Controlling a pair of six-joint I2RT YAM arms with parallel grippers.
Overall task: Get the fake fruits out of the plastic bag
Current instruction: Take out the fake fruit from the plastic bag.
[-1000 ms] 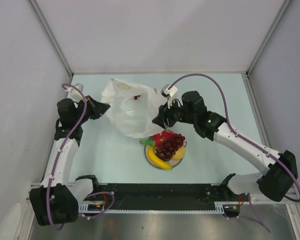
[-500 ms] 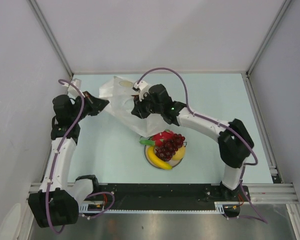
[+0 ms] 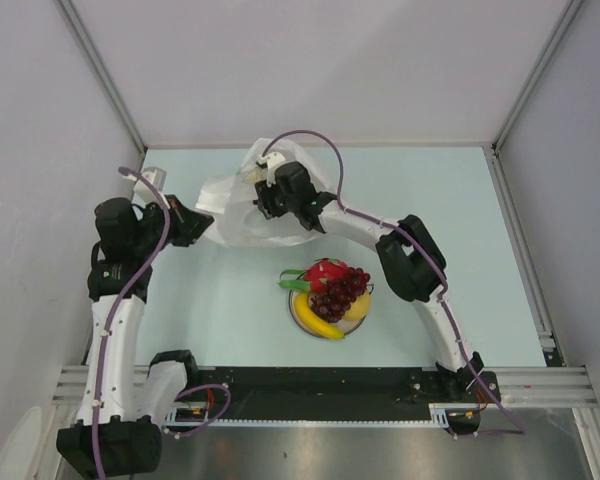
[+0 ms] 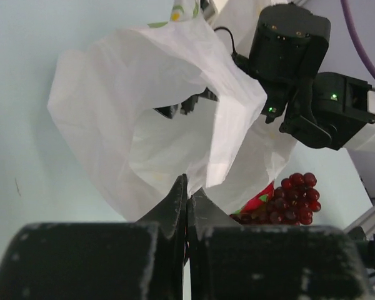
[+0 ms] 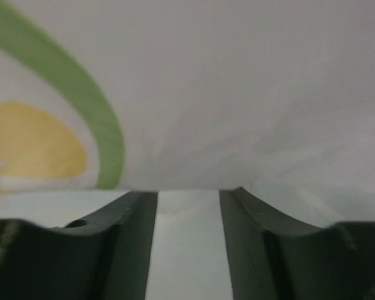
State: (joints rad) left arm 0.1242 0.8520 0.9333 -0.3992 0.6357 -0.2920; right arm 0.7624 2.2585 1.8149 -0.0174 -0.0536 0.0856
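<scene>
Left wrist, left fingers (image 4: pixel 173 206) pinching plastic bag (image 4: pixel 144 112), right wrist, right fingers (image 5: pixel 126 240) parted, yellow mark (image 5: pixel 31 144)

Plastic bag (image 4: pixel 112 125) thin, crinkly, translucent; grapes (image 4: pixel 297 200) glossy.

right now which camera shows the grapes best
The top external view: the grapes sit whole in plain sight, nothing in front of them. The left wrist view catches only part of them, low at the right, past the edge of the plastic bag. The right wrist view shows no grapes, only bag plastic close up.
</scene>
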